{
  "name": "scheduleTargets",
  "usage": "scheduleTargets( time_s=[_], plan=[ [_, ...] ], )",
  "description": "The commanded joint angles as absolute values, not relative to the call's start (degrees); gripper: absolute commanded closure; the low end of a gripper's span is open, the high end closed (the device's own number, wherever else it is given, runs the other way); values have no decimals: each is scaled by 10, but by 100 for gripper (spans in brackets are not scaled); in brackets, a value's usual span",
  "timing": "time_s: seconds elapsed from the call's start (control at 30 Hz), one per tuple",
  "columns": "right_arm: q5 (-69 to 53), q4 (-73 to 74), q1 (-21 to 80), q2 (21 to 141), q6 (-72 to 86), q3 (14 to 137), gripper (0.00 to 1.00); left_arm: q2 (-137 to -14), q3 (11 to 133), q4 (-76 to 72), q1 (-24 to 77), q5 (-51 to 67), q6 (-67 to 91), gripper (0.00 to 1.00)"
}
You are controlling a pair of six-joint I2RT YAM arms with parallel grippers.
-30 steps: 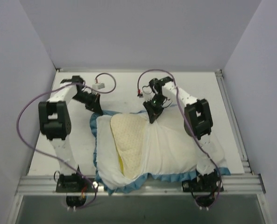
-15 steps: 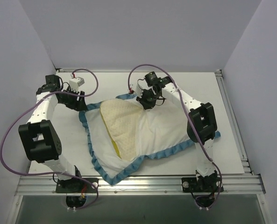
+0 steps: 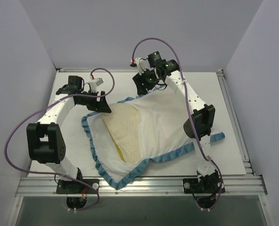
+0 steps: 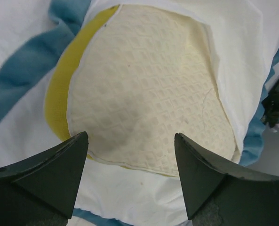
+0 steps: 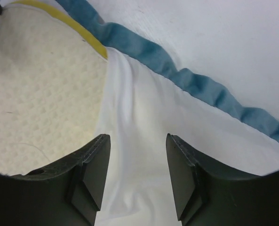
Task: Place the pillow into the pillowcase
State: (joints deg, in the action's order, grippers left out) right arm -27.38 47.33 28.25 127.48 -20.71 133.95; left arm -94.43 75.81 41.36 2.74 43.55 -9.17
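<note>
Cream, dimpled foam shows through the mouth of the pillowcase (image 3: pixel 165 127). This is the pillow (image 3: pixel 124 134), one only, lying partly inside the single fabric cover on the white table (image 3: pixel 233 117). Its left part is bare and its right part is hidden under white cloth. An olive-yellow side band runs along the pillow's exposed edge, plain in both wrist views. The pillowcase lies spread near the middle of the table, its white face up and a teal ruffled trim (image 3: pixel 130 172) around its border. One strip of the trim pokes out to the right, beside the right arm. There are two arms and two grippers. The left gripper (image 3: pixel 100 104) is at the far left corner of the pillowcase. In its wrist view the left gripper (image 4: pixel 130 139) has its jaws spread wide with nothing between them, and the pillow's dimpled face fills the gap below. Whether the fingertips touch the cloth cannot be told. The right gripper (image 3: pixel 141 84) is just beyond the far edge of the pillowcase. In its wrist view the right gripper (image 5: pixel 138 139) has its jaws parted, less widely than the left, and they grip nothing. Under them lies a fold of white fabric, with the pillow to one side and the teal trim running across the table on the other. Two purple cables loop over the arms, one on each.
</note>
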Motion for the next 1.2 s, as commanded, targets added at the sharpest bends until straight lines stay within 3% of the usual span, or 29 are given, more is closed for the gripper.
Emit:
scheduleTargets(
  time_s=[0.0, 0.37, 0.47, 0.57, 0.6, 0.73, 0.83, 0.93, 0.97, 1.17],
  plan=[
    [-291, 518, 326, 1313, -163, 1333, 50, -944, 721, 343, 13, 429, 46, 18],
    [-232, 503, 351, 1346, -191, 1284, 58, -969, 679, 296, 15, 409, 107, 16],
    [-219, 499, 352, 1348, -196, 1274, 71, -976, 670, 293, 16, 407, 106, 16],
    [-214, 497, 352, 1347, -188, 1277, 95, -988, 661, 286, 17, 399, 103, 21],
    [-219, 497, 352, 1344, -183, 1280, 97, -991, 657, 282, 17, 407, 105, 23],
    [-269, 497, 355, 1311, -160, 1284, 97, -1023, 647, 253, 20, 439, 127, 36],
    [-285, 497, 362, 1304, -154, 1282, 100, -1041, 649, 248, 26, 438, 144, 38],
    [-282, 498, 361, 1304, -143, 1283, 100, -1028, 649, 255, 23, 432, 147, 31],
    [-279, 497, 361, 1303, -142, 1283, 100, -1021, 647, 259, 19, 428, 146, 24],
    [-310, 497, 360, 1291, -114, 1298, 100, -981, 629, 296, 19, 396, 127, 17]
  ],
)
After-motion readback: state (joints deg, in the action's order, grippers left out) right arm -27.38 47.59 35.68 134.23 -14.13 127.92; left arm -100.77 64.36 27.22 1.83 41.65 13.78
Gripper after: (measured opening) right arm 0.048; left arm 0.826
